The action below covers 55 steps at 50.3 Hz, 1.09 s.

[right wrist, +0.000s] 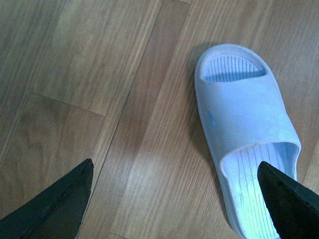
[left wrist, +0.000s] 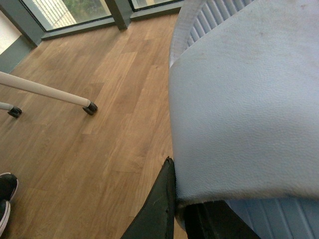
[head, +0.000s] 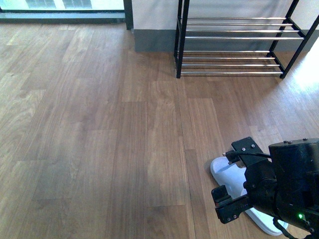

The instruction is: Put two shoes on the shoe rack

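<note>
Warm brown plank floor [head: 99,139] fills most of the room, running back to a floor-level window [head: 60,5] and a grey-based wall [head: 149,42]. Against that wall, well apart from the robot, stands the black-framed shoe rack [head: 234,31], its chrome bars bare. The shoes are pale blue slides. The first slipper [head: 223,172] lies flat on the floor under the right arm, and the right gripper [right wrist: 174,199] hangs over it with its fingers spread wide, holding nothing. The second slipper [left wrist: 244,99] fills the left wrist view, raised above the floor, its strap edge pinched in the closed left gripper [left wrist: 180,206]. A white pole [left wrist: 45,89] and black sneakers [left wrist: 6,194] sit beyond.
</note>
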Tool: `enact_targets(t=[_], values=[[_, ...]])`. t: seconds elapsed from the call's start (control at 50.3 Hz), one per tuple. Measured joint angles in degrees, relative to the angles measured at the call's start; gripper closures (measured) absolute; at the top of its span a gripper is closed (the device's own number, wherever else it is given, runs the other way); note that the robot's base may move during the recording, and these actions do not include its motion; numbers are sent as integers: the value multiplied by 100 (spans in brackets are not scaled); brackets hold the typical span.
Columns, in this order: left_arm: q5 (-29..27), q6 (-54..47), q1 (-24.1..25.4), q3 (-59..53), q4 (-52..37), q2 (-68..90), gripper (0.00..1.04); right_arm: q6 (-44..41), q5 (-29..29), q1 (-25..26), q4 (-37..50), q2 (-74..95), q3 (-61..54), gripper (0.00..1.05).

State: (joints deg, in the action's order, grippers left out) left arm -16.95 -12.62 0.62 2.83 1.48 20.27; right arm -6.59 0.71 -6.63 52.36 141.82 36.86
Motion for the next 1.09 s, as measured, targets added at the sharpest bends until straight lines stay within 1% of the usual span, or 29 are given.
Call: enact_targets(t=[0.298,0.398,0.676,1.094], values=[[0,0,0,0,0,0,103,81,24,654,-229,949,654,9],[0,0,0,0,0,0,103,81,79,769,-262,1191,787,9],[0,0,0,0,0,0,103,114,208,826,-385,1611,1259,9],[0,0,0,0,0,0,103,208,365,898,-254,1902,1475,9]])
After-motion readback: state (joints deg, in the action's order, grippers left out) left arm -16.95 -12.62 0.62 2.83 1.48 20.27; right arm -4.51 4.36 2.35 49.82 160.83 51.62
